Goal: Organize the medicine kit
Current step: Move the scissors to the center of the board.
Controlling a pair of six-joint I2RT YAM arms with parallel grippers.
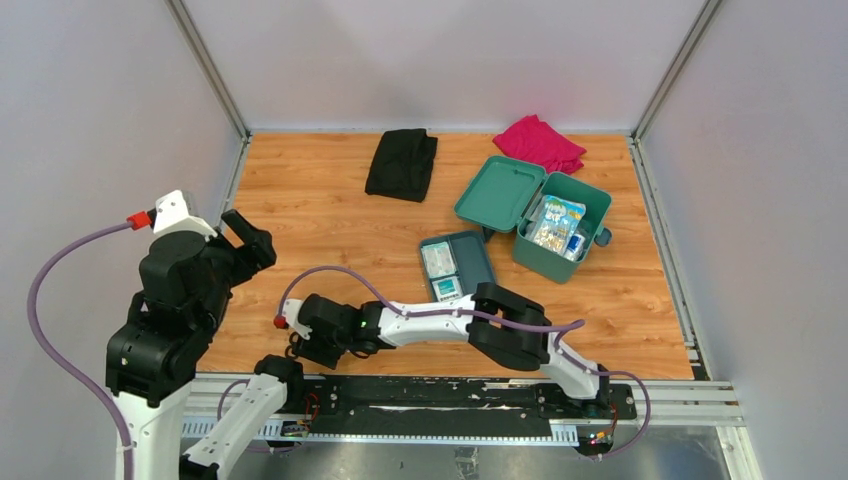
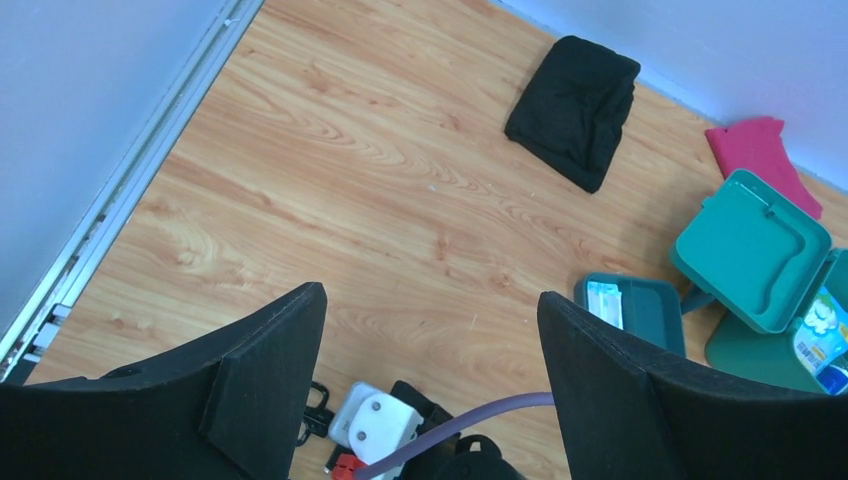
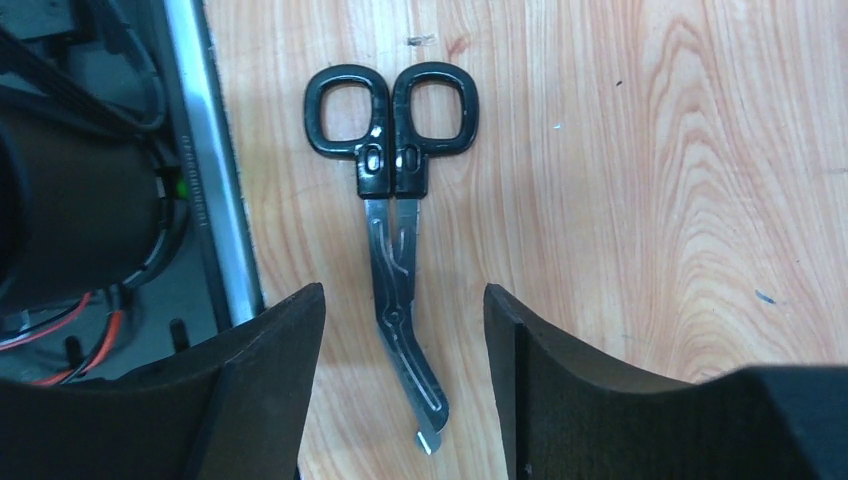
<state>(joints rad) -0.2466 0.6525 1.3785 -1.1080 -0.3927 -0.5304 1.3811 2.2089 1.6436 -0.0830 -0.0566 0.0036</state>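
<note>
Right tool [image 3: 400, 300] spread astride black-handled steel bandage scissors [image 3: 392, 170] at counter [image 3: 650, 200] near edge; left tool [image 2: 430, 295] spread. Looks like pickup: lower, pinch, carry to teal-green plastic medicine kit [image 1: 545, 262].

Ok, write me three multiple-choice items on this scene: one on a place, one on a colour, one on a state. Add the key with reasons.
1. Where is the inner tray?
A. Inside the box
B. On the table, beside the medicine kit
C. On a cloth

2. What colour are the handles of the scissors?
A. Red
B. Yellow
C. Black

3. How is the kit's lid?
A. Open
B. Shut
C. Under a cloth

Key: 1 B, the tray lies on bare wood next to the kit; 2 C, both finger loops are black; 3 A, the lid is folded back and the contents show.
</note>
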